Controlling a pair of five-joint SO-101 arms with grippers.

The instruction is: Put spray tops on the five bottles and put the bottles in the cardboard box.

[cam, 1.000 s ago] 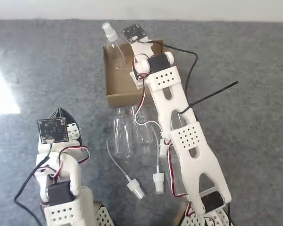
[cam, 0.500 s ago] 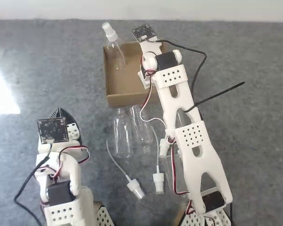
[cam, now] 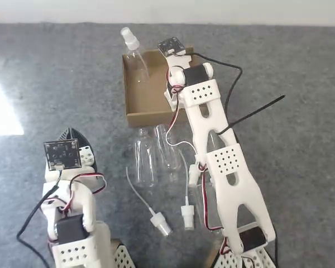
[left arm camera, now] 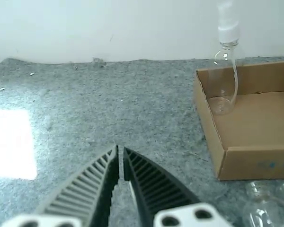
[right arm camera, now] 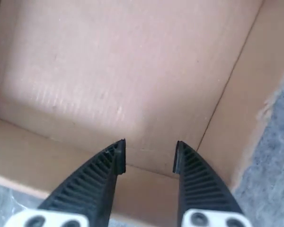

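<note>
Grey felt-like cloth covers the bench (cam: 290, 61), with a pale wall behind it. At the far middle sits a brown open-topped cardboard box (cam: 140, 107). One clear plastic bottle with a white spray top (cam: 135, 56) stands leaning in the box's far corner. The right tool (right arm camera: 149, 153) hangs above the bare floor of the box near an inner corner, jaws apart and holding nothing. Just in front of the box, two clear plastic bottles without tops (cam: 146, 159) lie side by side on the cloth. Nearer the arm bases lie two loose white spray tops with thin dip tubes (cam: 159, 223). The left tool (left arm camera: 120, 153) is raised well above the cloth, well apart from the box, its jaws pressed together and empty.
</note>
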